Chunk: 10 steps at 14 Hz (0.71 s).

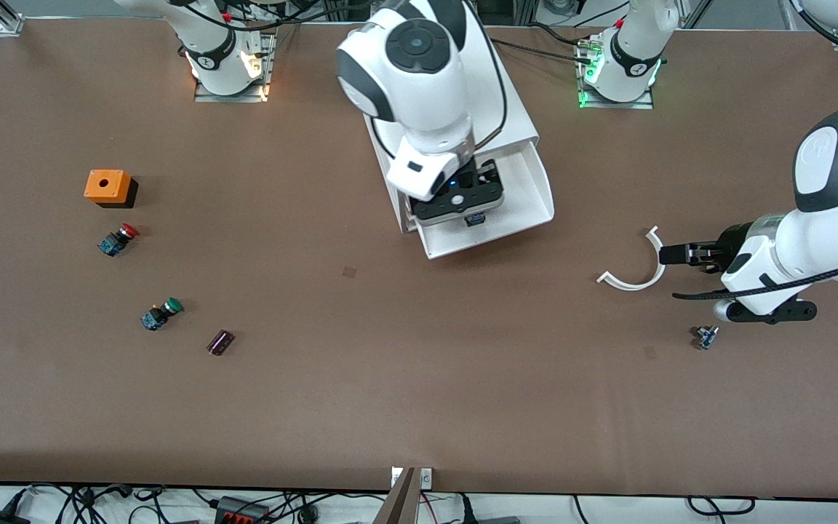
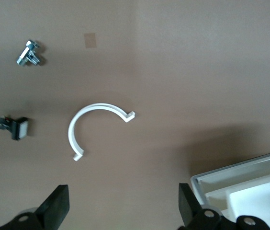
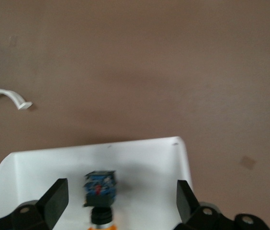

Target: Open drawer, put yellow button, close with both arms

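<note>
The drawer (image 1: 535,191) stands pulled out of the top of the white cabinet (image 1: 517,109), toward the front camera. The yellow button (image 3: 100,188) is in it, blue body showing and yellow cap at the view's edge; in the front view only a bit of the button (image 1: 474,218) peeks out. My right gripper (image 1: 460,206) hangs over the drawer, open (image 3: 120,203), its fingers well apart from the button on both sides. My left gripper (image 1: 663,253) is open (image 2: 124,207) over bare table, beside a white C-shaped ring (image 1: 633,287), holding nothing.
Toward the right arm's end lie an orange box (image 1: 108,187), a red-capped switch (image 1: 119,239), a green-capped switch (image 1: 161,313) and a small purple part (image 1: 220,342). Near the left arm are the ring (image 2: 71,132), a metal fitting (image 1: 705,336) and a small black-and-white part (image 2: 15,128).
</note>
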Available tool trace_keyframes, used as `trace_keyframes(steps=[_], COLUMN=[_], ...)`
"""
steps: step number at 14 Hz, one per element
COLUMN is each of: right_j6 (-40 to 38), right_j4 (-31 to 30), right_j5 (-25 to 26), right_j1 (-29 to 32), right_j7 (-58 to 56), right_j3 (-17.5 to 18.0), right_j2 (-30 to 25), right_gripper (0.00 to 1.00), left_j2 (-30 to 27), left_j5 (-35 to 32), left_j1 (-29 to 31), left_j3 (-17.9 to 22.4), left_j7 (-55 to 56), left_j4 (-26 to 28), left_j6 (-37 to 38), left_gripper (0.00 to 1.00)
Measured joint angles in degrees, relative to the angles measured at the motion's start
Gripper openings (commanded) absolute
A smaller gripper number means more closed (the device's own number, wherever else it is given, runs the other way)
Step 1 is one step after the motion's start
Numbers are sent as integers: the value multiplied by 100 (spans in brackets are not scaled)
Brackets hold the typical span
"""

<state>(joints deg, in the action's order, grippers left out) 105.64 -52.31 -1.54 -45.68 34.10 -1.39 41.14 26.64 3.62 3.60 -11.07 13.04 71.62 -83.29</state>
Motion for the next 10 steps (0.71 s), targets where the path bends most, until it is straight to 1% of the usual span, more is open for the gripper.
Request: trace_keyframes(steps=[2,4,6,10], right_j6=[-184,-464,-702,-1068], right_j4=[-1,-4,-4,-11], right_j5=[361,547,576,552], right_j1=[191,409,823,1950], right_j7=[-29,-96,-436,-1503], right_j3=[-154,-222,-263,-261], right_j2=[-94,-120,-167,-253], right_gripper=[100,100,100,100], left_j2=[2,8,19,32], left_j5=[35,37,38,37], left_j1=[-120,-382,-691,-1378], left_j3=[-66,-107,-121,-145], left_j7=[557,1066,1620,2937], left_j4=[33,231,549,1197], left_j6=[-112,-544,-1124,-2295], left_gripper=[100,100,100,100])
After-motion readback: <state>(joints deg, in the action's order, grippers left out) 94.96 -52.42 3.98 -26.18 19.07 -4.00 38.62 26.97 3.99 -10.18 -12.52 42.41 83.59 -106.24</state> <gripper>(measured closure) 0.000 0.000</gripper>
